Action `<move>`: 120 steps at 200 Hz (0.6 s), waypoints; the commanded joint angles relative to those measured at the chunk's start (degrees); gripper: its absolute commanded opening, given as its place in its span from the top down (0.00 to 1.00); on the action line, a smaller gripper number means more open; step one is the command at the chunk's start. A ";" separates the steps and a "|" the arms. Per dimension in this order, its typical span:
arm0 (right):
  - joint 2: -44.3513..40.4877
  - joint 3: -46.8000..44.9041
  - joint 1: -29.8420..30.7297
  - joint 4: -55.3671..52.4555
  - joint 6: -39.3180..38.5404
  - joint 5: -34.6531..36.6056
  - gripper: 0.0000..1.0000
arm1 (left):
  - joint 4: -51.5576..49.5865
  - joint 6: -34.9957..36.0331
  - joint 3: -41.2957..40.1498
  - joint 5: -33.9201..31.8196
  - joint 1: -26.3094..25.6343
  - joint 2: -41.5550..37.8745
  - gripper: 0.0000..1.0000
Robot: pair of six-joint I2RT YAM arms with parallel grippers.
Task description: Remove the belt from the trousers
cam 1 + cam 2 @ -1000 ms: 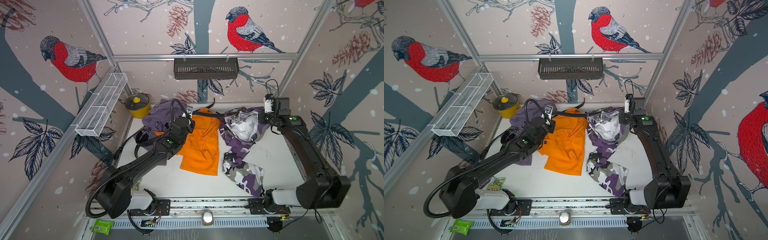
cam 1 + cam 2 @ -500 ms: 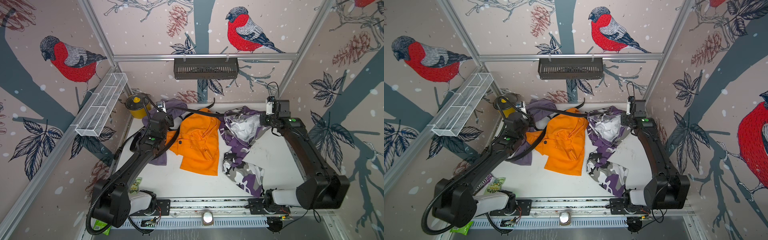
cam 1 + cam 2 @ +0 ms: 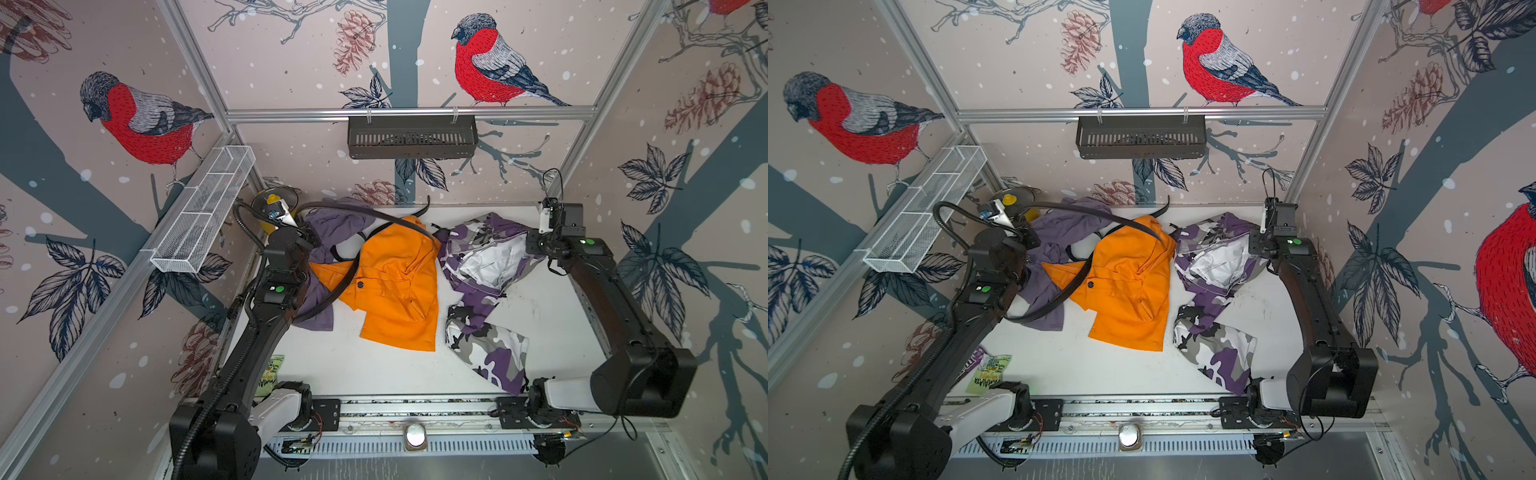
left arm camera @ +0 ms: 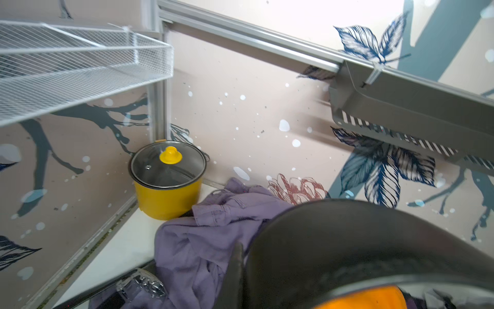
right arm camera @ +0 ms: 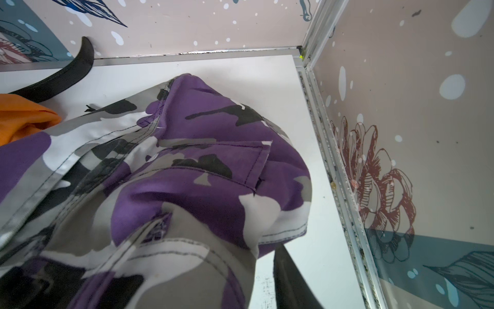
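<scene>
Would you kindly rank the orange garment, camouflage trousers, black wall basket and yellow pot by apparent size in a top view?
1. orange garment and camouflage trousers, too alike to rank
2. black wall basket
3. yellow pot, partly hidden

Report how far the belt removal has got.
Done: most of the black belt lies loose across the orange trousers, its tip apart from the camouflage trousers. In hand: left hand grips the belt; right hand holds the camouflage waist. Left: whether any loop holds it is unclear; lay it aside.

Black belt (image 3: 345, 279), orange trousers (image 3: 395, 291), purple-grey-black camouflage trousers (image 3: 486, 345), lilac garment (image 3: 336, 222), yellow pot (image 4: 167, 198).
</scene>
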 commanded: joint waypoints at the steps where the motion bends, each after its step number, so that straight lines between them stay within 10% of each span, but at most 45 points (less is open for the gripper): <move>1: -0.73 -0.78 -0.63 1.91 0.73 0.88 0.63 | 2.54 -3.05 0.63 -0.84 2.10 -1.86 1.00; 49: 0.15 -0.67 -0.43 2.26 1.13 -2.53 0.58 | 3.79 -1.39 3.04 4.28 2.50 -1.43 1.00; 120: -0.46 4.72 6.11 -3.44 0.39 -2.42 0.11 | -2.99 1.79 18.44 16.46 1.76 14.08 1.00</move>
